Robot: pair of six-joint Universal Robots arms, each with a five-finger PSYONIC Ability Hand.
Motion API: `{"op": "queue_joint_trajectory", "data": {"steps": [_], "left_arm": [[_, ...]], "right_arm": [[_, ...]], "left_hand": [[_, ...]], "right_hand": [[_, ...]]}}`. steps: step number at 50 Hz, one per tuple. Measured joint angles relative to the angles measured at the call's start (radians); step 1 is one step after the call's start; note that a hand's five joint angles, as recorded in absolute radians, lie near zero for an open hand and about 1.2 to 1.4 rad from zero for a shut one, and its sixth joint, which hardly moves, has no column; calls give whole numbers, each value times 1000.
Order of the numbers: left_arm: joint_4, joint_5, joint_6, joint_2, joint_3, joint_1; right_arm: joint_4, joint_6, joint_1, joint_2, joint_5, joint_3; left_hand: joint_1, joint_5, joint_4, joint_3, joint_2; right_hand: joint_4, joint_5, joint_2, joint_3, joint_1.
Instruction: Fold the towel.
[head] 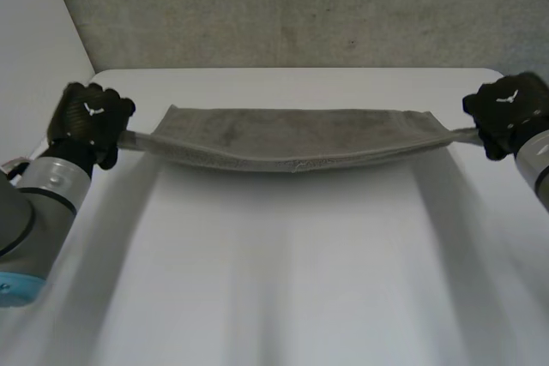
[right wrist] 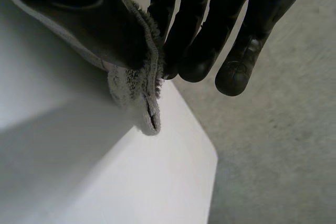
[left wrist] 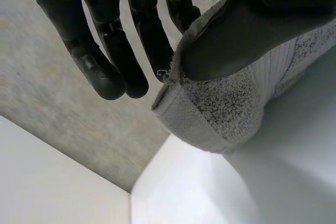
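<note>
Towel of grey terry cloth, drawn out into a long narrow band, hangs stretched between the robot's two black hands over the far half of the white desk. In the head view its near edge sags in a shallow curve at the middle, and its two ends rise toward the hands. The left hand holds the end at the desk's left edge. The right hand holds the opposite end at the right edge, so the hands stand well apart with the whole length of cloth between them.

In the left wrist view, the thumb presses the cloth's end against one finger, while the other fingers reach out straight beside it, touching nothing. A short tuft of towel pokes out past the pinch, clear of the desk.

In the right wrist view, the right hand grips the same way: the towel's end is caught between the thumb and the nearest finger, with a small tail drooping below the grip above the desk's corner. A grey speckled surface lies beyond the desk.
</note>
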Motion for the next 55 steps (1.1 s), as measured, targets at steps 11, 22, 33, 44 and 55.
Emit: {"op": "queue_joint_trajectory", "data": {"steps": [11, 22, 33, 44, 55], "left_arm": [[-204, 115, 6, 275, -97, 80], [-308, 220, -1, 411, -116, 186], [-243, 218, 22, 87, -44, 97], [-195, 56, 30, -346, 250, -27], [-186, -20, 60, -541, 500, -82]], "right_arm": [[245, -46, -125, -142, -113, 4], [320, -58, -242, -237, -260, -38], [333, -59, -202, 27, -265, -100], [301, -42, -125, 397, -151, -300], [110, -25, -53, 557, -19, -419]], "left_hand": [[0, 0, 0, 0, 0], [0, 0, 0, 0, 0], [1, 0, 0, 0, 0], [5, 0, 0, 1, 0], [5, 0, 0, 2, 0]], "right_hand": [[0, 0, 0, 0, 0], [0, 0, 0, 9, 0], [0, 6, 0, 13, 0], [0, 6, 0, 13, 1], [0, 6, 0, 13, 1]]}}
